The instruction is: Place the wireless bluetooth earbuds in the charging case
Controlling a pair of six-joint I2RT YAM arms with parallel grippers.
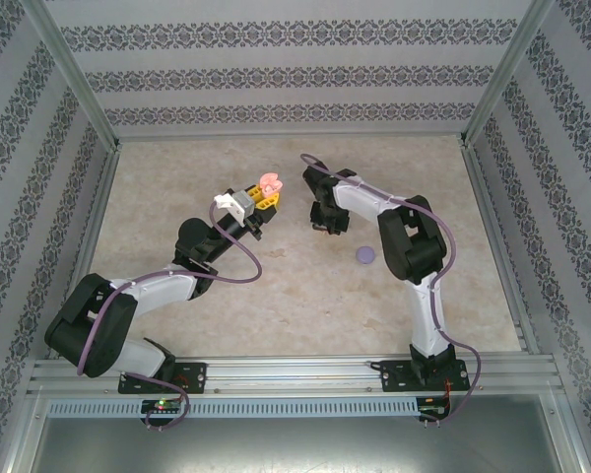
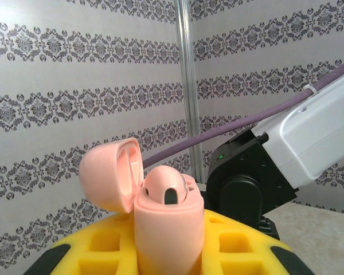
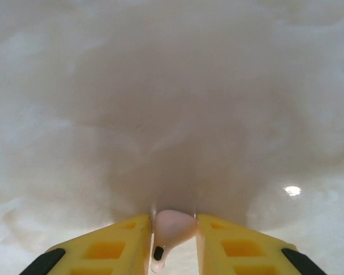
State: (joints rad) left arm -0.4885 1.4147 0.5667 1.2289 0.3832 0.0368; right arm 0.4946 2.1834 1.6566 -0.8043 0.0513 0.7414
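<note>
A: Right gripper (image 3: 173, 220)?
B: Pinched onto a pale pink earbud (image 3: 173, 230), low over the worktop (image 3: 172, 86); left gripper (image 2: 169, 252) clamps the open pink charging case (image 2: 169, 223), a second earbud (image 2: 167, 188) seated inside.
A: Anything else?
B: A purple disc (image 1: 365, 255) lies on the worktop, right of centre, near the right arm.

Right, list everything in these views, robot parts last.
case: one, pink, lid open, gripped in the left tool, off the table
earbud: one, pale pink, between the right tool's fingers, at the table
seated bud: one, pink with dark slot, inside the case; likely an earbud
disc: one, purple, on the table right of the right tool
table: one, beige
walls: patterned, three sides
cables: two, purple, along the arms
left tool: yellow fingers, shut
right tool: yellow fingers, lowered
</note>
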